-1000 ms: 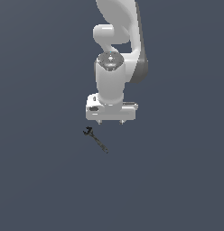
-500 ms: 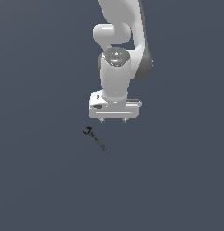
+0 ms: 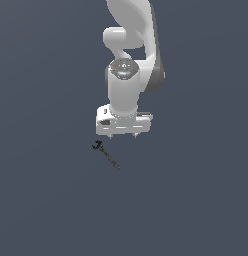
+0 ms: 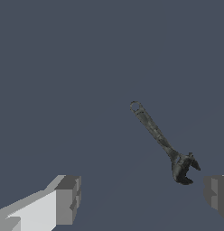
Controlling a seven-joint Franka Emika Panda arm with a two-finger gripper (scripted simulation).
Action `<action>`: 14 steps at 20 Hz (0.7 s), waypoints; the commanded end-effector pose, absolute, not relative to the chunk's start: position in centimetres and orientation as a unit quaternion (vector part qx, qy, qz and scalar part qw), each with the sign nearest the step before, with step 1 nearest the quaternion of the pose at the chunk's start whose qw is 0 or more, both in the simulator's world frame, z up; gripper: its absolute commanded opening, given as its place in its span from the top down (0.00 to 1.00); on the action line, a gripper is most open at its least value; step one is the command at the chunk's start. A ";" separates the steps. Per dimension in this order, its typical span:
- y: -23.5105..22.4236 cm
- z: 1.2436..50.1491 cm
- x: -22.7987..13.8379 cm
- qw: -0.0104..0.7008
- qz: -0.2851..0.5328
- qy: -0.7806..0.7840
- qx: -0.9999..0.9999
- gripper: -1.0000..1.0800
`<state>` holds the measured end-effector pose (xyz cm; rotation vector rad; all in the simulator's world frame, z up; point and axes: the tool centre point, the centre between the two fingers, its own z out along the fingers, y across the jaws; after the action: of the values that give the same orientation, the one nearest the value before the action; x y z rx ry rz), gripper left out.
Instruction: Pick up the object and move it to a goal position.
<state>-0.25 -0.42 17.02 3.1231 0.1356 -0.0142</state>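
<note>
Your arm [image 3: 130, 60] hangs above the plain grey floor [image 3: 196, 200], gripper [image 3: 124, 136] spread wide and holding nothing. The wrench [image 3: 105, 154] lies flat just below it, untouched, head nearest 1 finger [image 4: 214, 195].

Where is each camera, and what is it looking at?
Exterior view: sits off the arm, facing the white robot arm, its open gripper and the small dark grey wrench on the grey floor.
Wrist view: sits on the wrist, looking past two grey fingertips at the wrench.
Both views share the wrench, the gripper and the floor.
</note>
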 end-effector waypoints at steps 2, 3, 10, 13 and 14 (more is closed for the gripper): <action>-1.2 16.1 -0.1 0.008 -0.005 0.065 0.998 0.04; -1.5 15.8 0.0 0.007 -0.005 0.073 0.997 0.04; -3.9 12.9 0.3 0.006 -0.004 0.139 0.990 0.04; -5.0 11.6 0.4 0.005 -0.004 0.169 0.986 0.04; -5.4 11.2 0.4 0.005 -0.004 0.179 0.984 0.04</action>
<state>0.41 -4.81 11.85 3.0885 0.5118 -0.0125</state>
